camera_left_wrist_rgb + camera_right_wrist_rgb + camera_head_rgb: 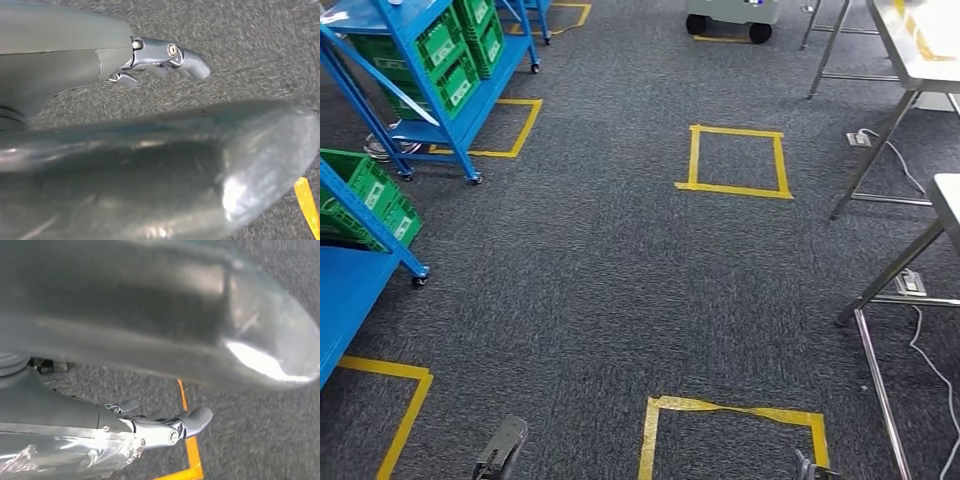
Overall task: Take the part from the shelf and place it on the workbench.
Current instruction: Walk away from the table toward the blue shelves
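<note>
Both arms hang low; left hand [158, 60] and right hand [166, 427] empty, fingers [192, 65] extended.

Rough grey carpet [607, 270] carries glossy yellow tape squares [736, 160], beside painted blue metal shelves [433, 75] holding green plastic crates [460, 55].

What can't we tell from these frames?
- Bin contents: the green bins on the blue shelf are too far off in the head view.
- Workbench top: cut off by the head view's edge.
- Left hand and right hand: fingers partly hidden by thumbs.
</note>
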`<action>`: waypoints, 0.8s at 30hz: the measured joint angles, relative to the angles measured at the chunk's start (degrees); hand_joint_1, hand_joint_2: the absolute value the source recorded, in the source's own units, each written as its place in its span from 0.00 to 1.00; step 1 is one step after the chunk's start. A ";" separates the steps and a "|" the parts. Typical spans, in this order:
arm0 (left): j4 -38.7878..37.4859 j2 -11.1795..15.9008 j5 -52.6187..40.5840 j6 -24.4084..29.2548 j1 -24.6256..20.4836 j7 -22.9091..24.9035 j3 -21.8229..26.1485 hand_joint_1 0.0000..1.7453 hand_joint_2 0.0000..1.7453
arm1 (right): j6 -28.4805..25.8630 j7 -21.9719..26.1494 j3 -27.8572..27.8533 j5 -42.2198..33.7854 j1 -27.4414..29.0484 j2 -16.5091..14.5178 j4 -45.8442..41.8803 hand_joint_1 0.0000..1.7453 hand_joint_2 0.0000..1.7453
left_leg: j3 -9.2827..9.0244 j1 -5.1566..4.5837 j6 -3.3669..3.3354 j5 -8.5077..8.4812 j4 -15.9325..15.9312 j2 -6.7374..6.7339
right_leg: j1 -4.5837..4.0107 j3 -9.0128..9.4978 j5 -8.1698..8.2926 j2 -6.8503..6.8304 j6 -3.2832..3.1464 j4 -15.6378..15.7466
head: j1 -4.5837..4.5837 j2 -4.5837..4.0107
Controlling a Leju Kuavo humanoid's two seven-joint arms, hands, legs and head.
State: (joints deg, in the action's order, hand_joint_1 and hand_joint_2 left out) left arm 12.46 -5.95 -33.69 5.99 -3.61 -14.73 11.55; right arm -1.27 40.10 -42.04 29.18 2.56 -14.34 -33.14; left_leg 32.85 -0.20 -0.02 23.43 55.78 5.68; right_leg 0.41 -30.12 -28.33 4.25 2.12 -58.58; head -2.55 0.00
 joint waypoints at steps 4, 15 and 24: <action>-0.04 0.02 -0.14 -0.07 0.29 0.05 -0.01 0.00 0.00 | 0.11 -0.01 0.11 -0.04 -0.05 0.02 0.06 0.00 0.00 | 1.41 0.37 1.39 -0.42 0.51 1.04 | -0.11 0.42 0.63 -1.13 -1.07 1.19 | -0.04 0.00; -0.09 -0.26 0.07 -0.90 -0.03 0.05 0.00 0.00 0.00 | -0.13 0.03 0.59 0.13 0.25 0.16 0.08 0.00 0.00 | -0.05 0.49 2.51 1.61 2.33 -9.51 | -0.30 -0.19 1.14 -9.78 -0.79 1.30 | -1.26 0.01; -0.09 -0.30 0.01 -1.25 -0.30 -0.15 0.25 0.00 0.00 | -0.28 0.02 1.21 0.33 -0.12 0.47 0.42 0.00 0.00 | 0.15 0.13 -0.96 0.70 0.39 -4.80 | -0.18 -7.01 -6.78 -4.69 1.03 -13.77 | -0.18 0.00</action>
State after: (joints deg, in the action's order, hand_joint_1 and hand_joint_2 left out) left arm 12.37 -6.25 -33.68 4.74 -3.92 -14.88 11.80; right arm -1.55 40.12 -40.83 29.51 2.43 -13.87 -32.73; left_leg 33.00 -0.07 -0.98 24.13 56.18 0.89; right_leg 0.23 -37.13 -35.11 -0.45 3.15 -72.35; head -2.73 0.00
